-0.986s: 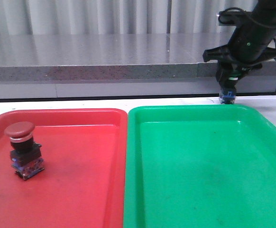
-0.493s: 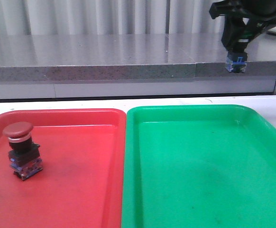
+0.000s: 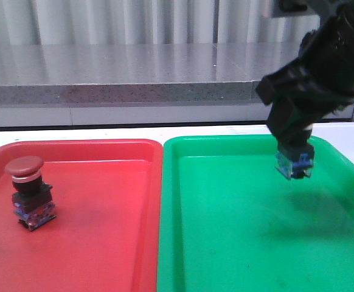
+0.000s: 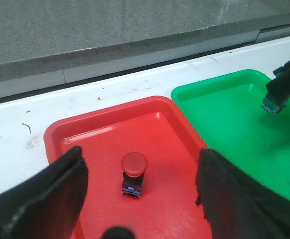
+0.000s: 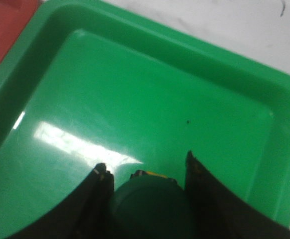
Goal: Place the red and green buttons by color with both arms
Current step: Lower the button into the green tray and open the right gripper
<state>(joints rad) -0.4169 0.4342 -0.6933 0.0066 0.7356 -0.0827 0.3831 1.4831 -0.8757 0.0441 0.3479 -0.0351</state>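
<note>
The red button [image 3: 29, 191] stands upright on the left part of the red tray [image 3: 104, 243], its dark-red cap on top; the left wrist view shows the red button [image 4: 134, 173] from above. My left gripper [image 4: 140, 199] hangs open well above it, with nothing between its fingers. My right gripper [image 3: 294, 159] is shut on the green button [image 3: 295, 164], whose blue base hangs above the back right of the green tray [image 3: 225, 231]. In the right wrist view the green cap [image 5: 150, 209] sits clamped between the two fingers [image 5: 101, 199].
The two trays lie side by side on a white table [image 3: 225, 129], red on the left and green on the right. A grey stone ledge [image 3: 116, 91] runs along the back. The left arm itself is out of the front view.
My right arm has swung from high behind the green tray forward and down, and now carries the green button low over the tray. The red button has not moved.
</note>
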